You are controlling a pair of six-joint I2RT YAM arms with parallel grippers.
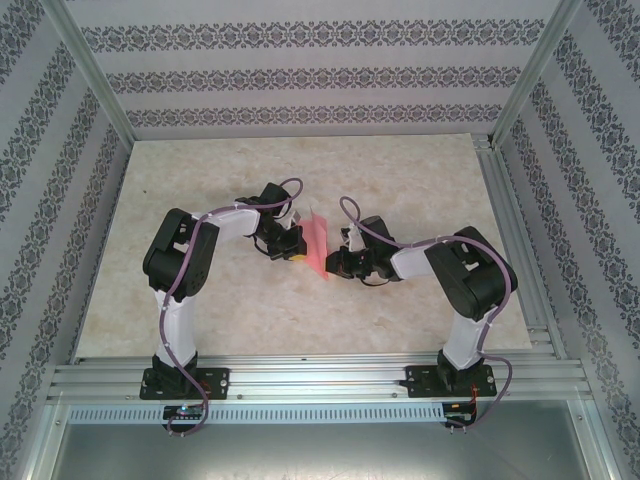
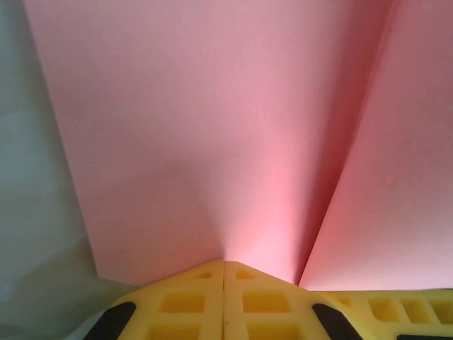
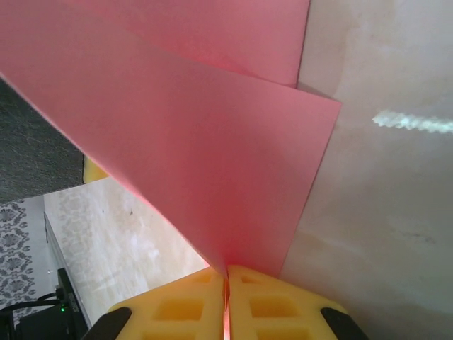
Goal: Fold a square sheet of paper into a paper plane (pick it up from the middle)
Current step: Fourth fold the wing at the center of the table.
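The square sheet of paper (image 1: 316, 245) is pink-red and hangs on edge between my two grippers over the middle of the table. It is bent into two leaves that spread apart (image 2: 212, 127). My left gripper (image 1: 298, 246) is shut on its left edge, the yellow fingertips (image 2: 224, 263) pressed together with the paper pinched between them. My right gripper (image 1: 337, 262) is shut on the opposite edge; the sheet (image 3: 212, 156) rises from between its yellow tips (image 3: 226, 270). The paper plane is being made from this sheet.
The beige marbled table (image 1: 420, 190) spreads around the arms. Patterned walls (image 1: 300, 80) close in the back and both sides. An aluminium rail (image 1: 320, 378) runs along the near edge where the arm bases are bolted.
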